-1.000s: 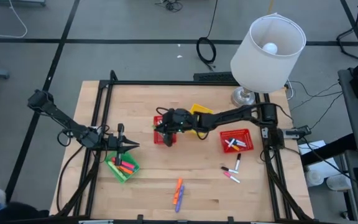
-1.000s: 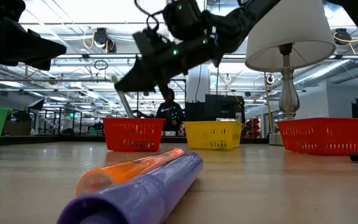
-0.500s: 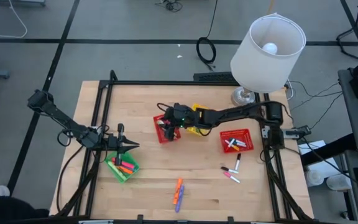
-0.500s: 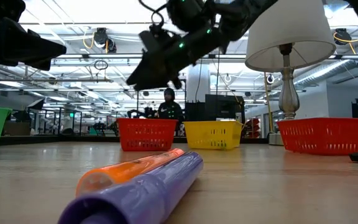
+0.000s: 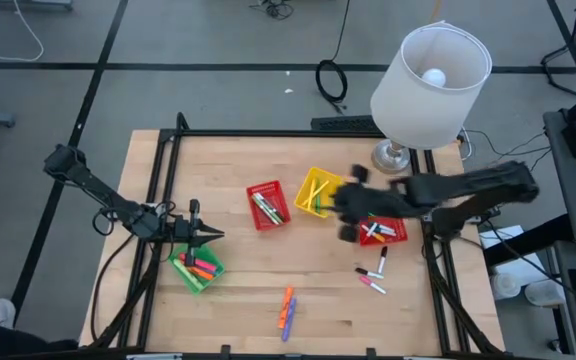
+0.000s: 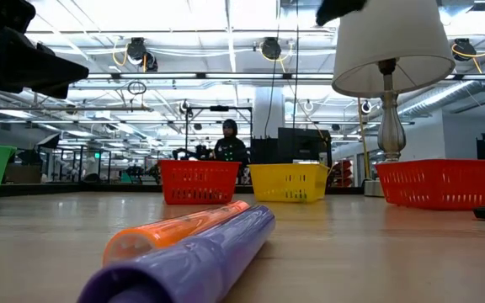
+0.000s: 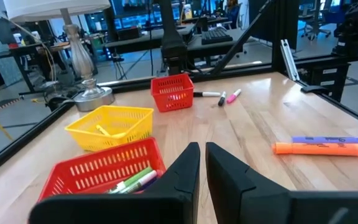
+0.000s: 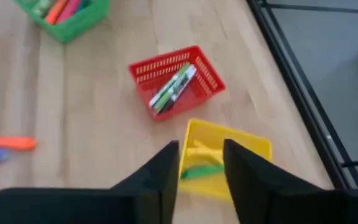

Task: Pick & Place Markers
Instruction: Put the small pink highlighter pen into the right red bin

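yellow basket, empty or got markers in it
Not empty: the yellow basket holds a yellow and a green marker, seen in the right wrist view.

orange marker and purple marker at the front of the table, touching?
Touching. In the low view the orange marker lies pressed along the purple marker with no gap; the high view shows them side by side too.

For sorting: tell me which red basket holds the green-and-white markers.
The red basket at the table's middle, beside the yellow basket; the other red basket holds white-barrelled markers.
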Controlling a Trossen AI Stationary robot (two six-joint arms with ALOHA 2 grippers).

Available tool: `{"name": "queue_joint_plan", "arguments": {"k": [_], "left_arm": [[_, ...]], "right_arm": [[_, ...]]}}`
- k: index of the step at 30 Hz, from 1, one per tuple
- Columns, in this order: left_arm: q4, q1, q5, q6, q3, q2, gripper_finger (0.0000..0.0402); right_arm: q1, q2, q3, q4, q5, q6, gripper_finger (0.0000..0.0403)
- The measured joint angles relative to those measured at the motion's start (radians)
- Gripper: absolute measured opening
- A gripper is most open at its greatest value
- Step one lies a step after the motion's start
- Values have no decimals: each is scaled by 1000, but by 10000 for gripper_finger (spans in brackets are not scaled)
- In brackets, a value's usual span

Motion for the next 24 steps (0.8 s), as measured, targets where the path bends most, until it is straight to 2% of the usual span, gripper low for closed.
{"name": "queue_joint_plan", "arguments": {"k": [3, 6, 8, 11, 15, 19, 24], "left_arm": [[2, 0, 0, 0, 0, 0, 31], [3, 0, 0, 3, 0, 0, 31], [8, 0, 0, 4, 0, 0, 31], [16, 0, 0, 4, 0, 0, 31], [18, 0, 2, -21, 0, 0, 31], [17, 0, 2, -20, 0, 0, 31], [17, 0, 2, -19, 0, 0, 31]], "right_arm": [[139, -84, -50, -49, 62, 127, 72], [271, -131, -182, 38, 132, 207, 24], [347, -154, -309, 148, 185, 227, 7], [436, -159, -516, 427, 208, 231, 12], [481, -130, -705, 730, 212, 316, 5], [487, -82, -715, 645, 189, 455, 2], [501, 2, -554, 414, 124, 474, 1]]}}
